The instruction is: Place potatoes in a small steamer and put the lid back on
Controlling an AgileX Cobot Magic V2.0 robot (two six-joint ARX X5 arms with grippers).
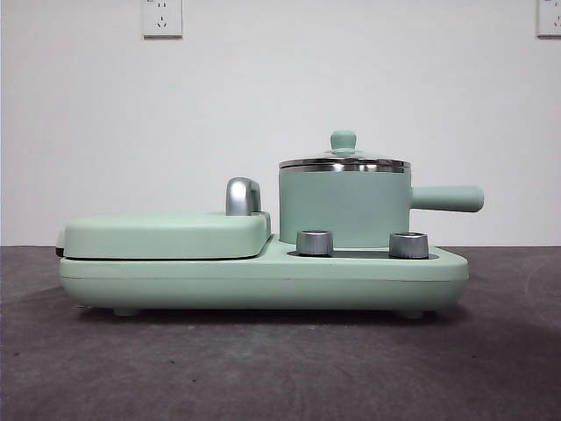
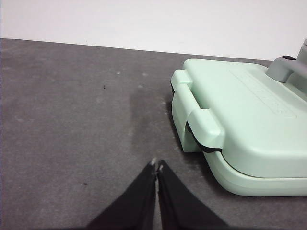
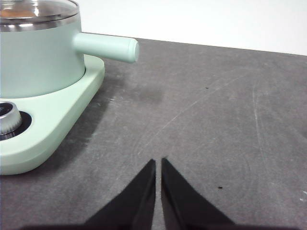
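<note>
Left wrist view shows our left gripper (image 2: 157, 165) with its jaws pressed together and empty, hanging over bare dark table (image 2: 72, 120) beside the flat griddle cover (image 2: 249, 124) of the mint-green appliance. Our right gripper (image 3: 158, 162) is likewise closed on nothing, over the table near the small steamer (image 3: 38, 57), whose straight side handle (image 3: 108, 47) points out toward that side. In the front view the small steamer (image 1: 344, 209) sits on the appliance base (image 1: 263, 276) behind two silver dials (image 1: 315, 243), and the lid (image 1: 344, 161) rests on its steel rim, green knob (image 1: 344, 139) upright. Through the glass in the right wrist view we see a faint orange-brown tint, perhaps the potato, but we cannot be sure; no potato lies anywhere on the table. We judge that the task looks finished or nearly so. If the lid must still be seated, we should grip the knob squarely from above, lower it level, and avoid nudging the handle.
</note>
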